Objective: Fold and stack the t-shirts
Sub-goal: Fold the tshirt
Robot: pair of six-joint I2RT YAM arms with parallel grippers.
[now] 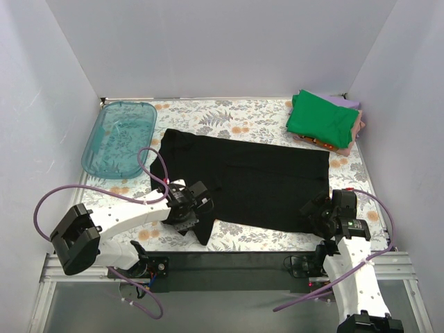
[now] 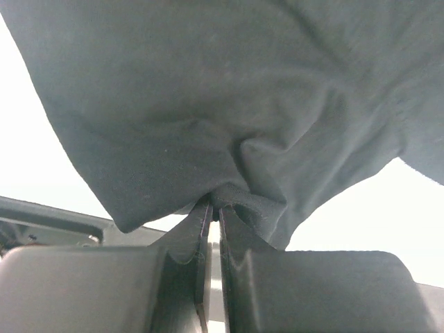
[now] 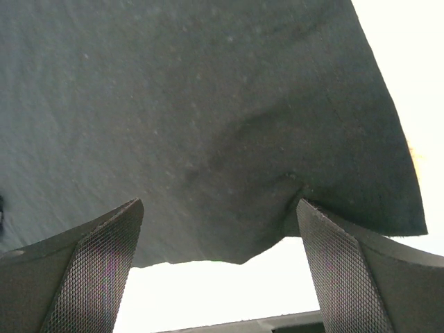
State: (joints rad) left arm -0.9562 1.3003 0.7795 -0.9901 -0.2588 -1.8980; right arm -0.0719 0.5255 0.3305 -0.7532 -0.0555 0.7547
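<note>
The left gripper (image 2: 215, 208) is clamped tight on a bunched fold of the black t-shirt (image 1: 257, 180) at the garment's 7 o'clock corner. The right gripper (image 3: 218, 208) stands wide apart at its 4 o'clock hem, one finger (image 3: 333, 263) touching the cloth edge. The shirt lies spread and creased across mid-table (image 1: 243, 114); at 1 o'clock a folded green t-shirt (image 1: 320, 121) tops a pile whose lower layers show only as coloured slivers.

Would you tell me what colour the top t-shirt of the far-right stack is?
The top t-shirt is bright green; the top external view shows it best.
</note>
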